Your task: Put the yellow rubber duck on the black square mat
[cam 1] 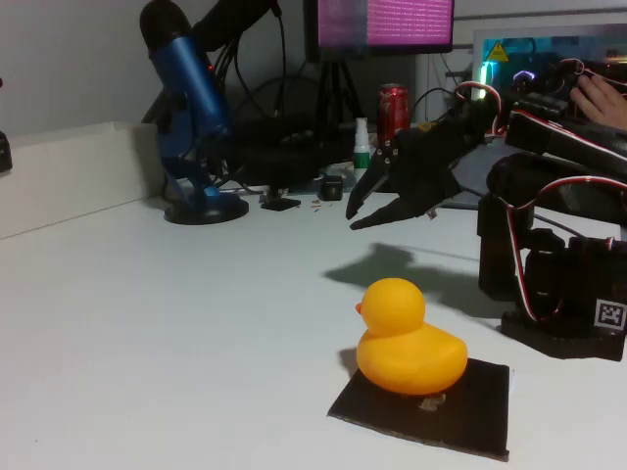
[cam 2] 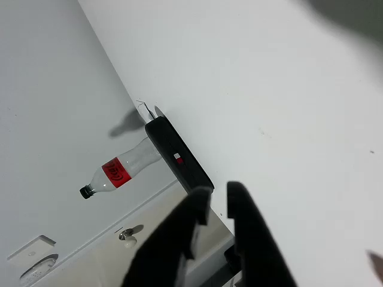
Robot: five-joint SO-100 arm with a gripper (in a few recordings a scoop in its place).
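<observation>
Duck [cam 1: 409,338] sits on mat [cam 1: 470,406]; my gripper [cam 1: 377,208] hangs slightly parted, empty; any low sweep could topple it

Readable marks
A bottle [cam 2: 119,170] carries a red cursive label, likely Coca-Cola; a square tag [cam 1: 610,315] marks the arm base at right.

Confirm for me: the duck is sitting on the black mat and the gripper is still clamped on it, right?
Not quite. The yellow rubber duck does sit on the black square mat, but the gripper is not clamped on it. The fixed view shows it raised above the table behind the duck, apart from it, fingers slightly parted and holding nothing.
</observation>
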